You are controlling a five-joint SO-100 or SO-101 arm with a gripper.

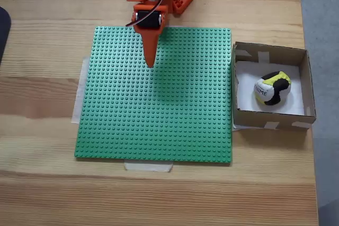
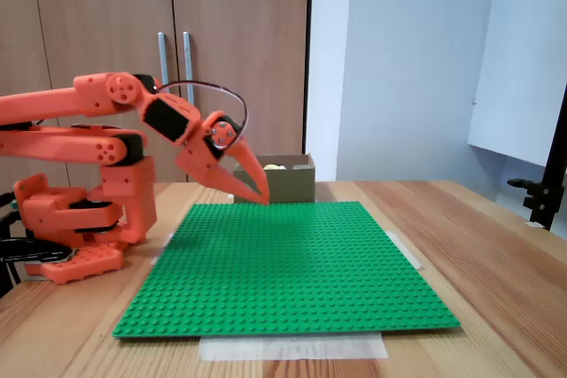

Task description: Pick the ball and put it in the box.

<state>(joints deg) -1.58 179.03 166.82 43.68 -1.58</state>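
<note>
Ball (image 1: 272, 88), small, soft, black-white-yellow, lies inside the shallow brown cardboard box (image 1: 270, 119), right of the green studded baseplate (image 1: 159, 115), clear of every wall. In the side fixed view only its yellow top (image 2: 274, 166) shows. Orange two-finger gripper (image 1: 150, 63) hangs pressed together above the baseplate's far edge, empty.

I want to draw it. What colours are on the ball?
The ball has black, white and yellow patches, seen best in a fixed view from above.

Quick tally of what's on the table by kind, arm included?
Ball: 1, lying in the box
Cardboard box: 1
Green studded plate: 1
Orange arm, tool shut: 1
Total: 4
</note>
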